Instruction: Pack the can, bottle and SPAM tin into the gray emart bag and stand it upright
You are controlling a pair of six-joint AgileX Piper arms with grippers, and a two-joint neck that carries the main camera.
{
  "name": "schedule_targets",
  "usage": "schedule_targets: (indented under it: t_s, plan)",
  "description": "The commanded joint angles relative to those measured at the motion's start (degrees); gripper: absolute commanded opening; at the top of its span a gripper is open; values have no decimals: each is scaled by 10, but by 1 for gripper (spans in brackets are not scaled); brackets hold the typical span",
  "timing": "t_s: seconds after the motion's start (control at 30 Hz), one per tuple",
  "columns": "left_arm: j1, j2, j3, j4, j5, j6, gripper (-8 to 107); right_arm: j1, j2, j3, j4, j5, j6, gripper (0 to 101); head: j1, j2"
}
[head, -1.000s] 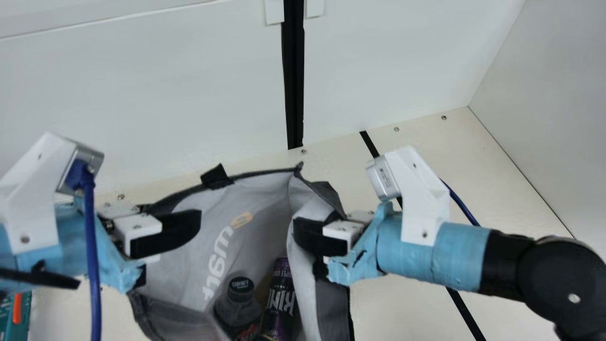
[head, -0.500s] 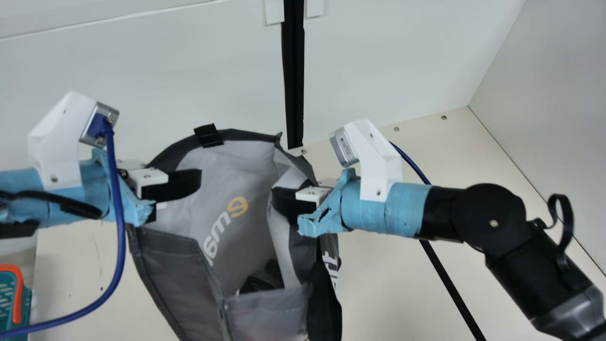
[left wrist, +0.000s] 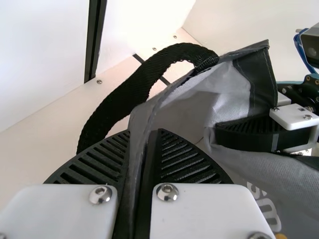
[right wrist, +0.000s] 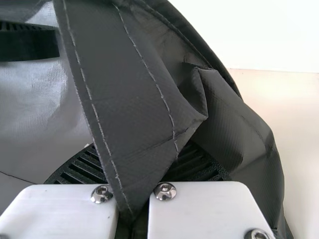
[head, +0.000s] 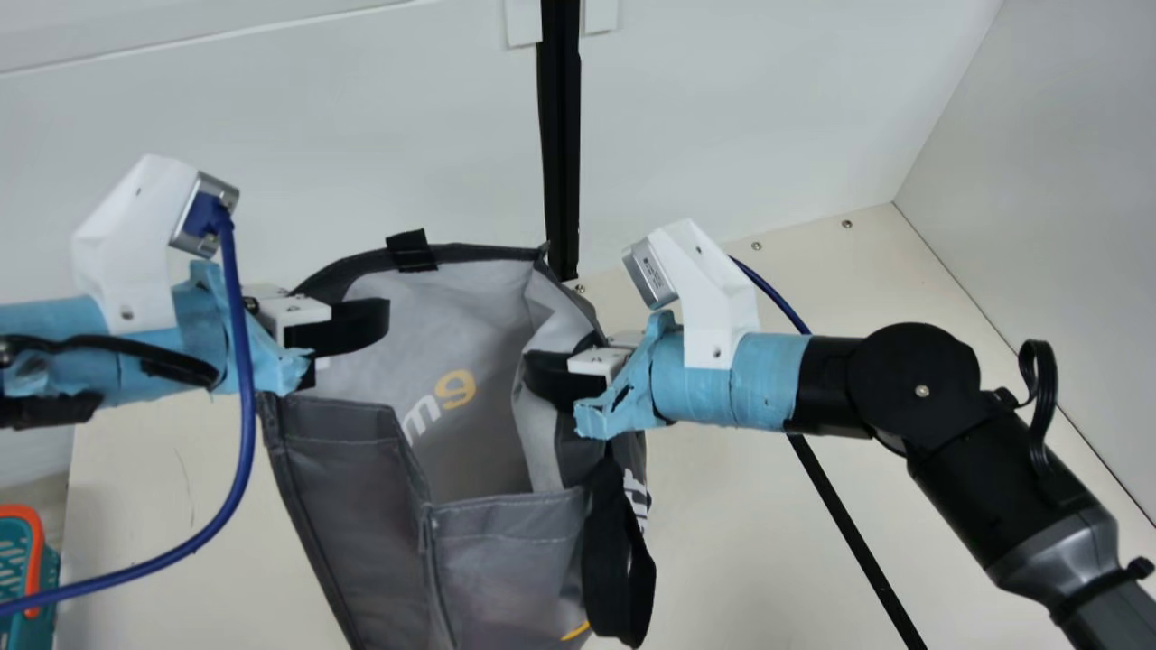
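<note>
The gray emart bag (head: 343, 487) hangs upright with its mouth spread between both grippers. My left gripper (head: 348, 327) is shut on the rim at the bag's left side, and the rim runs between the ribbed fingers of the left gripper (left wrist: 142, 154) in its wrist view. My right gripper (head: 553, 377) pinches the opposite rim; folded dark cloth is clamped in the right gripper (right wrist: 137, 172) in its wrist view. Part of the inside lettering (head: 438, 397) shows, while the front wall hides the bag's bottom. A black handle (head: 616, 560) dangles at the front right.
A teal basket with an orange handle (head: 34, 560) stands at the lower left. White walls (head: 271, 135) rise behind the cream table (head: 741, 542). A blue cable (head: 239, 433) loops below the left wrist.
Both grippers have moved toward the white walls with the bag, the left also shifting right and the right one left. The front wall has come into view, and the bottle and purple can have dropped out of sight behind it.
</note>
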Motion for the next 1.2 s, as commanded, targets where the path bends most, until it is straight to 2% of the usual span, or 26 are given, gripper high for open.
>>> schedule_targets:
  t_s: [0.0, 0.33, 1.13, 1.17]
  plan:
    - [0, 0, 0, 0, 0, 0, -8, 0, 0, 0, 0, 0, 0, 0, -13, 0]
    - [0, 0, 0, 0, -1, 0, -8, -1, 0, 0, -1, 0, 0, 0, -13, 0]
    - [0, 0, 0, 0, -1, 0, 72, -1, 0, 0, -1, 0, 0, 0, -13, 0]
    - [-3, -21, 26, 0, -7, 2, 75, -1, 0, 0, -1, 0, 0, 0, -13, 0]
